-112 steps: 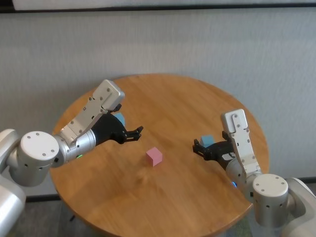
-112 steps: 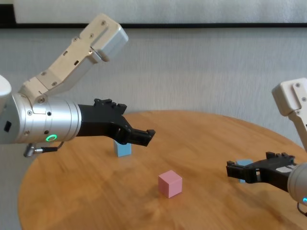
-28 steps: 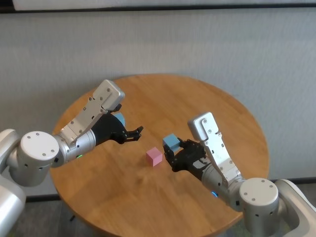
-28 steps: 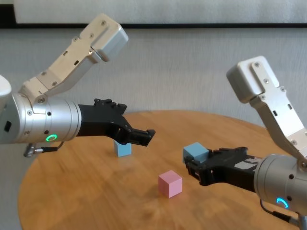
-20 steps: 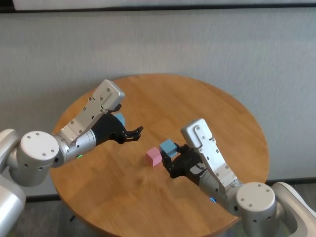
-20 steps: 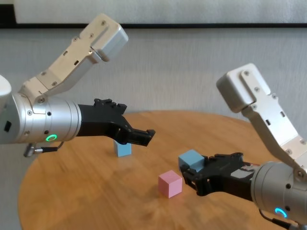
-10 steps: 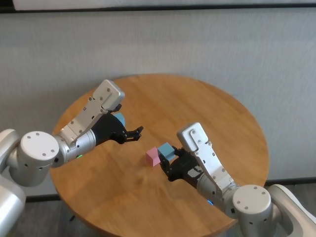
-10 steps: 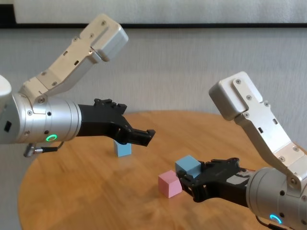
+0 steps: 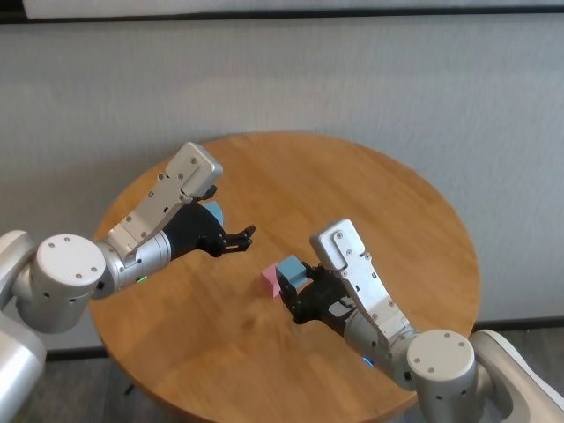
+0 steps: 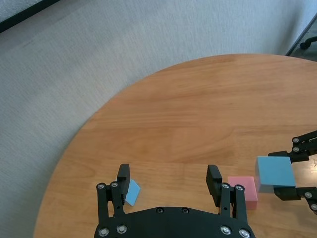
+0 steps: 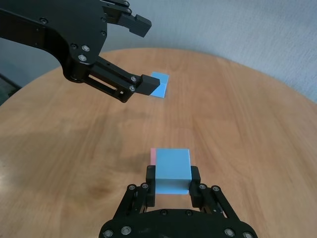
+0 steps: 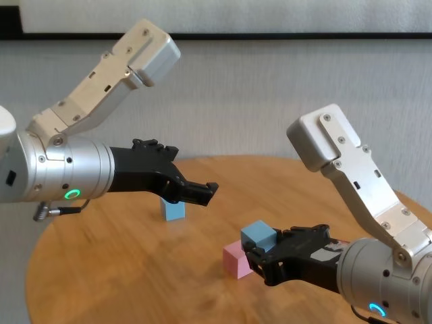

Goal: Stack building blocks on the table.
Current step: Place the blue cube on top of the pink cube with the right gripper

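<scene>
My right gripper point(image 9: 292, 284) is shut on a light blue cube point(image 9: 290, 271) and holds it just above the pale pink cube point(image 9: 268, 281), a little to the pink cube's right. In the right wrist view the held blue cube point(image 11: 172, 168) covers nearly all of the pink cube point(image 11: 153, 153). The chest view shows the blue cube point(image 12: 258, 235) over the pink cube point(image 12: 235, 260). The second blue cube point(image 12: 173, 209) sits on the wood table point(image 9: 370, 194) at the left. My left gripper point(image 12: 202, 191) hovers open and empty above the table, just in front of that cube point(image 10: 132, 192).
The round table's edge curves close behind the left blue cube point(image 9: 212, 211). A grey wall stands behind the table. Bare wood point(image 12: 121, 270) lies in front of the pink cube and across the table's far right side.
My right arm picked up the blue cube from the table's right side and carried it left. In the last second it closed in over the pink cube. The left arm has not moved.
</scene>
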{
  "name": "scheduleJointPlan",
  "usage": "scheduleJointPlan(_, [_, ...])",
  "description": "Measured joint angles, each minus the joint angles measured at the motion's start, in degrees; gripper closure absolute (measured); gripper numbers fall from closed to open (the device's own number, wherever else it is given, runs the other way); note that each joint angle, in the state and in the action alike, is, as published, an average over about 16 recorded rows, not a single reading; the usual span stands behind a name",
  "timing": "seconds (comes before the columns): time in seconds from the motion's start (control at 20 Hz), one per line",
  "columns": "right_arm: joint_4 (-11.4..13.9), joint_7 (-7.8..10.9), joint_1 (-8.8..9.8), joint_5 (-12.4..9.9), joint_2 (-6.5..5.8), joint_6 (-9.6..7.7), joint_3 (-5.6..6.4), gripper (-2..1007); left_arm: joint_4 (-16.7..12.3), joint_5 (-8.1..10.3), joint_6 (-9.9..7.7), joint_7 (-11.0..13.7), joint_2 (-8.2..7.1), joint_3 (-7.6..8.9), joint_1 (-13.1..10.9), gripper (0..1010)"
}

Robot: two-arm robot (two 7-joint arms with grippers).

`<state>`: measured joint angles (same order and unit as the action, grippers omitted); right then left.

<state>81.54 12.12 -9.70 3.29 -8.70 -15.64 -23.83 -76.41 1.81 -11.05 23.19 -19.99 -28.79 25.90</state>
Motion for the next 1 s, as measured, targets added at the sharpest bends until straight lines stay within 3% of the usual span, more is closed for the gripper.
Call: scheduleJointPlan(1.0, [-2.92, 0.35, -0.84, 2.75, 2.93, 0.77, 0.9, 649, 0.0, 0.0, 0.0, 0.0, 0.0, 0.0, 0.0, 10])
